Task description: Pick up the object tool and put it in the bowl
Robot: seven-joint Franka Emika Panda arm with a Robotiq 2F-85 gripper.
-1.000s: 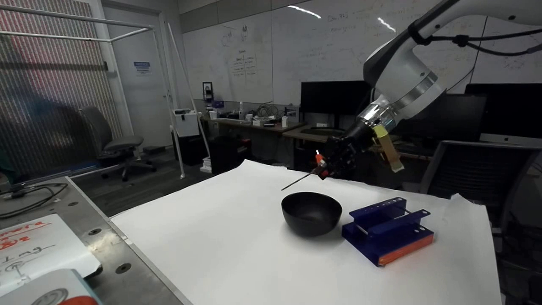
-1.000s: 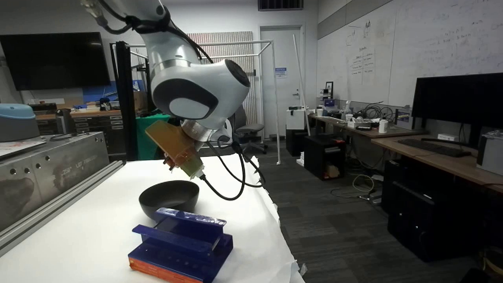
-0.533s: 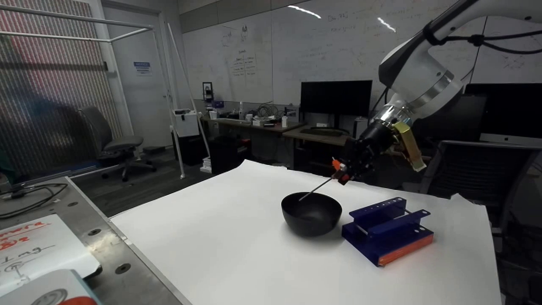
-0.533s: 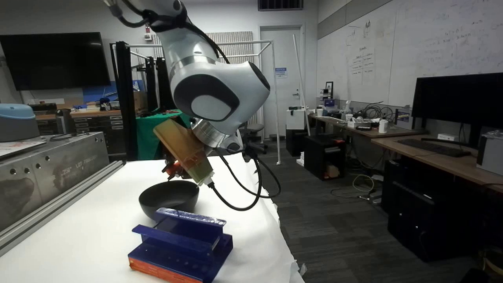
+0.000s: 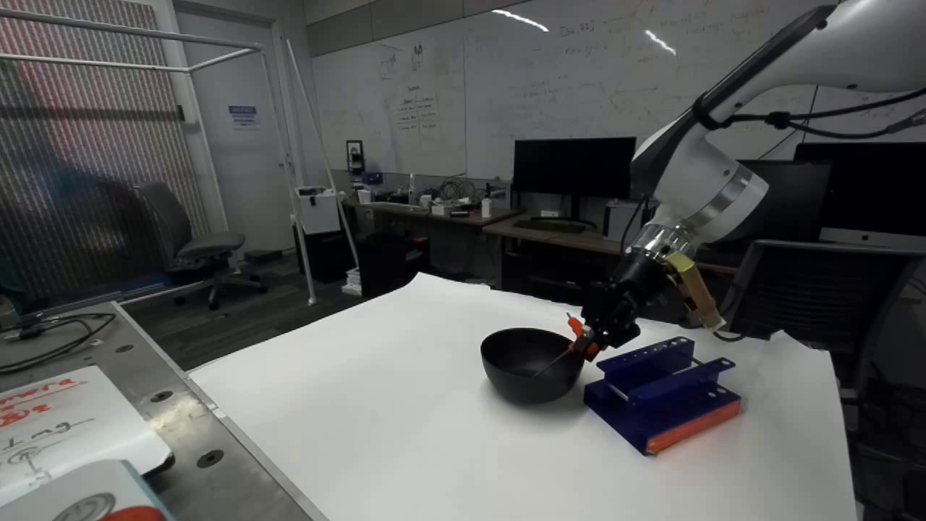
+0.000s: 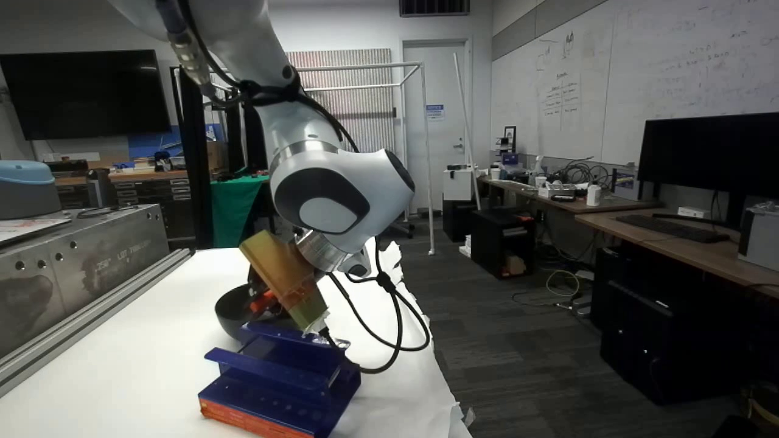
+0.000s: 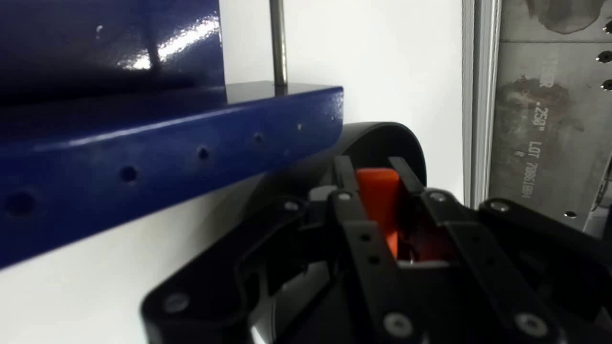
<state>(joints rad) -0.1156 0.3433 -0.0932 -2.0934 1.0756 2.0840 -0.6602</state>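
The object tool (image 5: 575,325) has a red-orange handle and a thin shaft. My gripper (image 5: 587,343) is shut on its handle at the bowl's rim on the rack side. The shaft slants down inside the black bowl (image 5: 524,383); I cannot tell whether its tip touches the bottom. In an exterior view the orange handle (image 6: 263,302) shows over the bowl (image 6: 231,316), with the gripper mostly hidden behind the amber wrist housing. In the wrist view the handle (image 7: 378,191) sits between both fingers of the gripper (image 7: 374,166), over the bowl (image 7: 392,138).
The blue rack (image 5: 673,391) with an orange base stands right beside the bowl, just under the wrist. It fills the left of the wrist view (image 7: 167,162). A black cable (image 6: 395,340) hangs from the wrist near the rack. A metal slab (image 5: 210,434) edges the white table.
The gripper has come down with the tool, after first shifting toward the rack side. The shaft has gone from above the bowl to inside it. The bowl and rack have not moved.
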